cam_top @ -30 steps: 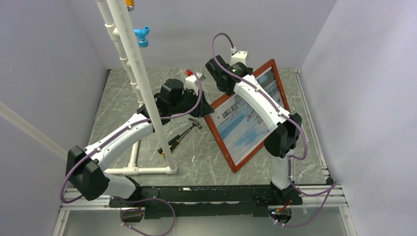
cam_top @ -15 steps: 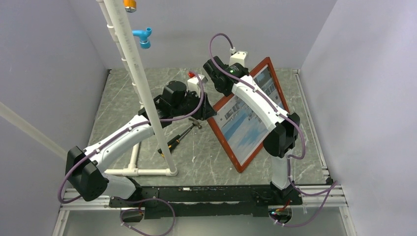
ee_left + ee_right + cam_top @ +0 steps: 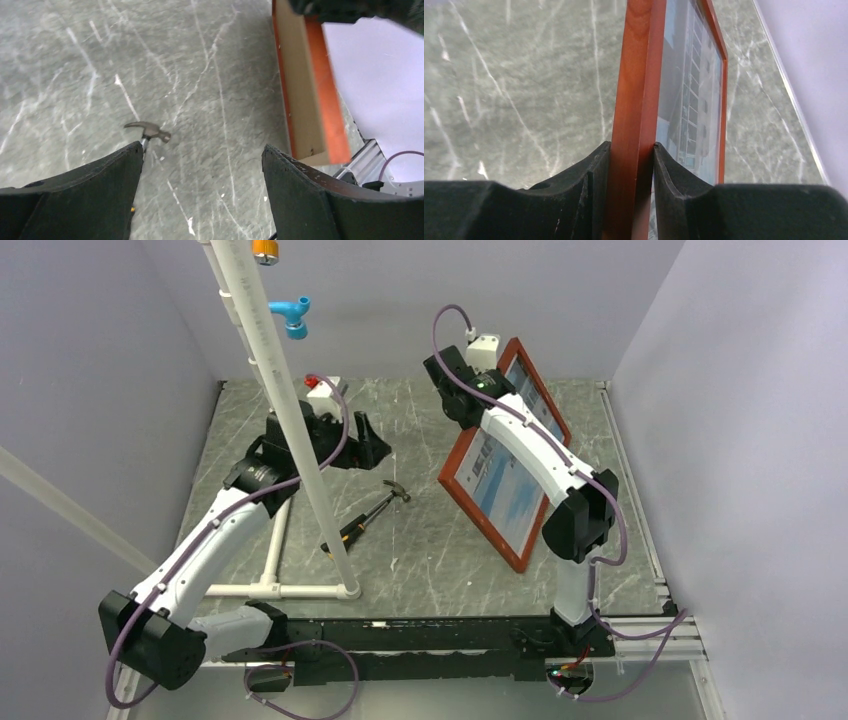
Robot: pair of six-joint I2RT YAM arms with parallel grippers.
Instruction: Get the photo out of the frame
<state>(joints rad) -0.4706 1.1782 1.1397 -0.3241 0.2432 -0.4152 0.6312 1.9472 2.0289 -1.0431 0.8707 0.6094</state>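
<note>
The right gripper (image 3: 631, 165) has its jaws clenched on the upper edge of the frame (image 3: 477, 523), one finger on the back and one on the glazed front. The frame stands steeply tilted on the right side of the tabletop (image 3: 420, 560), and its lower edge seems to rest on the surface, though the arm hides part of it. The photo (image 3: 503, 488) sits inside the frame, its brown backing facing left. The left gripper (image 3: 372, 437) hovers well apart from the frame, jaws released wide with nothing between them. A hammer (image 3: 366, 519) lies on the tabletop beside a white pipe stand (image 3: 300, 440).
</note>
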